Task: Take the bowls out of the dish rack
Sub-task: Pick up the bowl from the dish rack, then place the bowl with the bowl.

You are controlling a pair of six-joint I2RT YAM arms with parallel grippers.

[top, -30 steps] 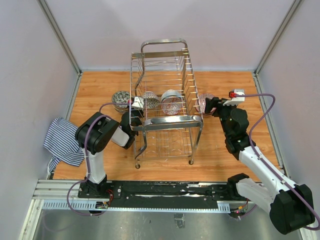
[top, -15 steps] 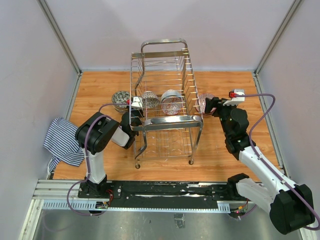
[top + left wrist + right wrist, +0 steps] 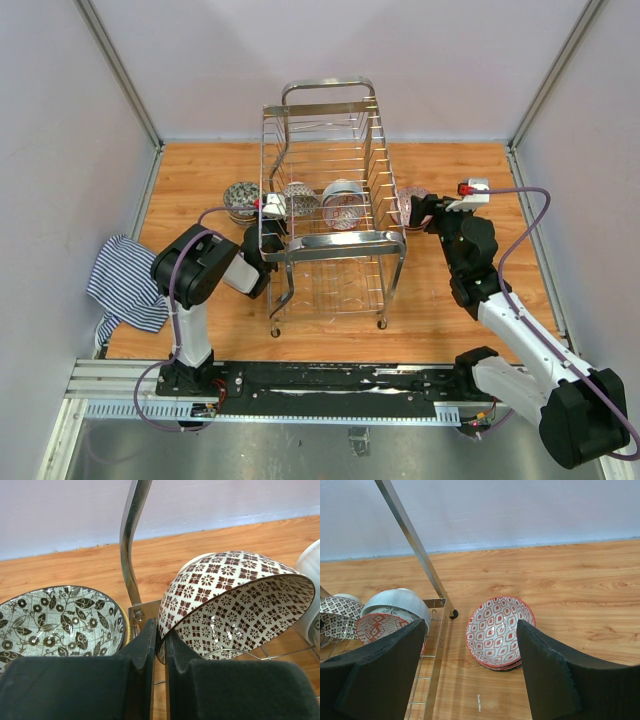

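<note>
The chrome dish rack (image 3: 345,241) stands mid-table. My left gripper (image 3: 268,210) is at its left side, shut on the rim of a white bowl with a brown flower pattern (image 3: 235,600), which is tilted on its side in the rack (image 3: 129,545). In the left wrist view the fingers (image 3: 145,645) pinch that rim. A grey-white bowl (image 3: 343,203) stands on edge in the rack, with a red-patterned one nested against it (image 3: 382,625). My right gripper (image 3: 470,626) is open and empty above a red-patterned bowl (image 3: 500,630) stacked on another on the table, right of the rack (image 3: 415,540).
A leaf-patterned bowl (image 3: 55,617) sits on the table just left of the rack, also seen in the top view (image 3: 242,197). A striped cloth (image 3: 125,280) hangs over the table's left edge. Walls close the table in on three sides.
</note>
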